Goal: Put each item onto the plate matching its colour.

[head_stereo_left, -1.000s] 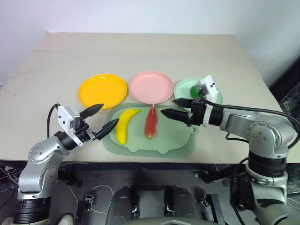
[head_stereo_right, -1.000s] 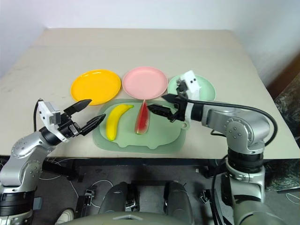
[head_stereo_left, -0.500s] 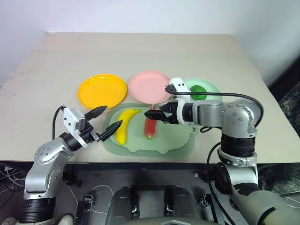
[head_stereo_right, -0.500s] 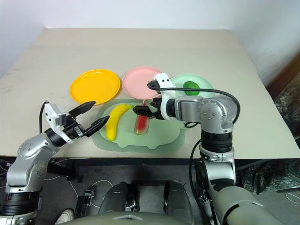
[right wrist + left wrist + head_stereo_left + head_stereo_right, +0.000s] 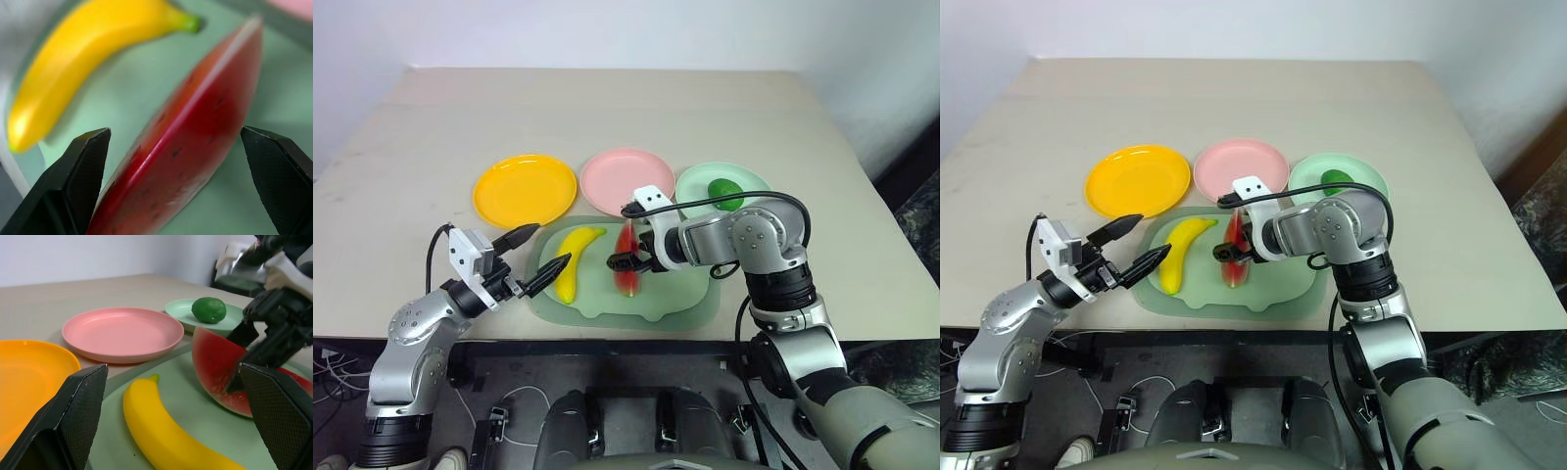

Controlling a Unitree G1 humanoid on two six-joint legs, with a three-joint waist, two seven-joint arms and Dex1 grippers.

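Judging from how things lay, about one third done: round green fruit [image 5: 725, 189] already sitting on the mint green plate [image 5: 693, 181], matching its colour. Left to do: banana [image 5: 572, 260] and watermelon wedge [image 5: 626, 262], both lying side by side on the pale green tray [image 5: 677, 294], banana nearer the left arm, wedge standing on its rind beside it. Yellow plate [image 5: 526, 189] and pink plate [image 5: 626, 179] bare, just beyond the tray's far edge. Right gripper [image 5: 630, 261] lowered over the watermelon wedge, fingers spread wide with the red flesh between them in the right wrist view, not closed on it, nothing held. Probably the step in hand: taking the wedge for the pink plate. Left gripper [image 5: 542, 258] wide open as well, empty, poised at the near left edge of the tray, pointed toward the banana, close to it but apart.
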